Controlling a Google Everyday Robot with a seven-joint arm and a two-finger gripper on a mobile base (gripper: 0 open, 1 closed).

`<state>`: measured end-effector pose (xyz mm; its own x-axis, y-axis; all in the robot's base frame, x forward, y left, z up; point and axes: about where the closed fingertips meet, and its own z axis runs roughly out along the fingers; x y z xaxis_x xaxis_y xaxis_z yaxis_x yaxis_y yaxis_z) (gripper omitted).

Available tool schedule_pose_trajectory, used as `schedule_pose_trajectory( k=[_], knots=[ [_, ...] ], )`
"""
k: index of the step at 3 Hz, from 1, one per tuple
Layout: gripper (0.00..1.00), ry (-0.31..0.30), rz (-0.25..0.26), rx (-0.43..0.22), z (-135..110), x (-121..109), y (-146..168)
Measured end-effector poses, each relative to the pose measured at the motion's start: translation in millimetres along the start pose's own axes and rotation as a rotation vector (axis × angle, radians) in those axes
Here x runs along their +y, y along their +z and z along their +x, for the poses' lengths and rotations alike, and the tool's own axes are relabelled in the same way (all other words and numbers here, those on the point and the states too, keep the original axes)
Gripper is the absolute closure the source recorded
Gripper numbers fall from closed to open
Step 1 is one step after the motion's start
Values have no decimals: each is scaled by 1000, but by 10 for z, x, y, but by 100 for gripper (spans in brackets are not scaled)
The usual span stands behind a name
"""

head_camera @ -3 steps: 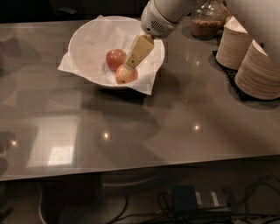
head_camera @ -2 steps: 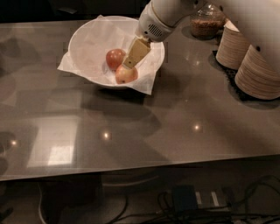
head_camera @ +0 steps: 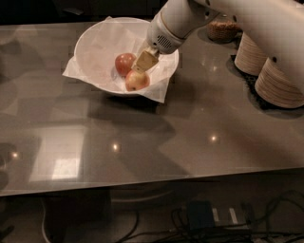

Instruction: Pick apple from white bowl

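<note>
The white bowl [head_camera: 95,45], lined with crinkled white paper, stands at the back left of the table. Two apples lie in it. The pale yellow-orange apple [head_camera: 137,82] rests against the bowl's front right wall. The darker red apple [head_camera: 124,63] lies just behind it to the left. My gripper [head_camera: 144,62] reaches down into the bowl from the upper right. Its tan tip sits right above the pale apple and seems to touch the apple's top. The white arm [head_camera: 199,14] covers part of the bowl's right rim.
Two stacks of white plates [head_camera: 280,80] stand at the right edge on a dark mat. A glass container with brown contents [head_camera: 222,29] stands at the back behind the arm. The glossy grey table [head_camera: 156,142] stretches toward the front edge, with cables on the floor below.
The gripper has partly closed and come down a little: it stays at the pale apple in the bowl, and the arm has shifted only slightly. Both apples lie where they were.
</note>
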<state>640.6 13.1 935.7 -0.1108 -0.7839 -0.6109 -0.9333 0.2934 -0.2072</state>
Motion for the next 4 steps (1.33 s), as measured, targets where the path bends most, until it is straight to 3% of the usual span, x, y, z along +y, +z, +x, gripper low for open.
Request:
schedule_pose_trajectory(
  k=[1,4],
  knots=[
    [44,26,-60,-5,56,167,204],
    [38,18,-42,30,217,101,467]
  ],
)
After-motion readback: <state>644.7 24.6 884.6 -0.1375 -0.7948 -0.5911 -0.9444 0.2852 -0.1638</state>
